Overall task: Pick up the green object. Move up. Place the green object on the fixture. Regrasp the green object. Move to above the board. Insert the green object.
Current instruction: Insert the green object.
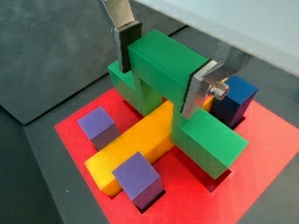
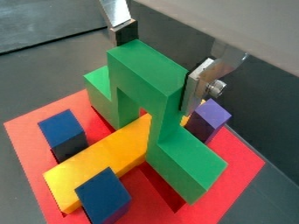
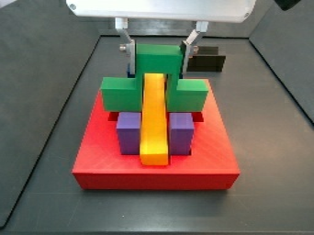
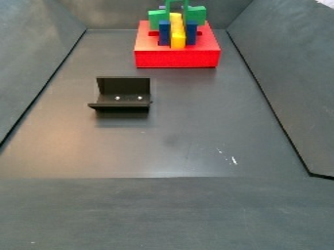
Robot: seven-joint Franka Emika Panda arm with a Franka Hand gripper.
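Note:
The green object (image 1: 163, 70) is held just above the red board (image 1: 263, 166), its stem upright and its lower part straddling the yellow bar (image 1: 135, 144). It also shows in a wrist view (image 2: 140, 74) and in both side views (image 3: 157, 53) (image 4: 193, 12). My gripper (image 1: 158, 83) is over the board with its fingers (image 1: 124, 48) pressed against both sides of the stem top. It also shows in a wrist view (image 2: 158, 70) and a side view (image 3: 157, 66). The black fixture (image 4: 120, 95) stands empty on the floor, away from the board (image 4: 177, 57).
Purple pegs (image 3: 128, 130) stand on either side of the yellow bar (image 3: 152, 119). A blue peg (image 1: 239, 96) sits by the right finger. The fixture also shows behind the board in a side view (image 3: 211, 62). Dark walls enclose the floor.

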